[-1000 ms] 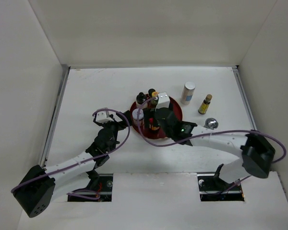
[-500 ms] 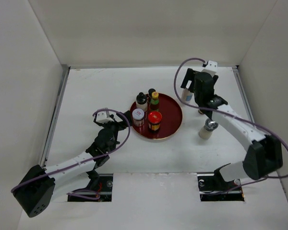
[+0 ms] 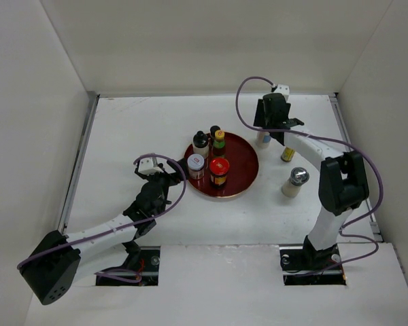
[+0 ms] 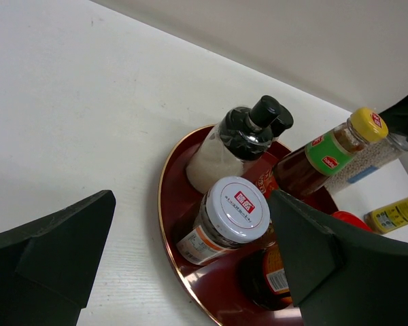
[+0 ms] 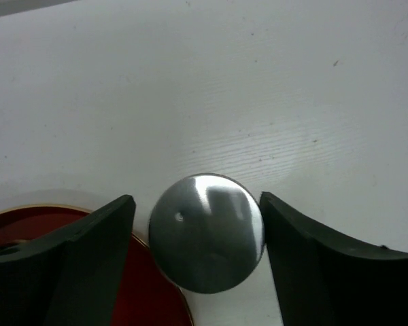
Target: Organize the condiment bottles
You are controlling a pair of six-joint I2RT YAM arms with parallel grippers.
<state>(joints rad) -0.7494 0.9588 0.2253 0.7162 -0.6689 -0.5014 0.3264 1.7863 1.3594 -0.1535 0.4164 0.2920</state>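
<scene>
The red tray [image 3: 241, 178] holds several condiment bottles: two black-capped ones [image 3: 200, 140], a yellow-capped brown one [image 3: 219, 142], a white-lidded jar [image 3: 196, 165] and a red-lidded jar [image 3: 219, 171]. My left gripper [image 3: 170, 174] hangs open just left of the tray, and the white-lidded jar [image 4: 234, 207] stands ahead between its fingers. My right gripper [image 3: 267, 125] is over a white bottle [image 3: 263, 140] right of the tray. Its round silver cap [image 5: 206, 231] sits between the open fingers [image 5: 306, 258], which flank it closely.
A small yellow-capped bottle [image 3: 286, 154] and a white shaker with a silver top [image 3: 296, 181] stand on the table right of the tray. The tray's rim [image 5: 160, 299] lies close to the right gripper's left finger. White walls enclose the table on three sides.
My right arm left the tray and swung to the back right. It now sits over the silver-capped white bottle with its jaws narrowing. The left arm has not moved.
</scene>
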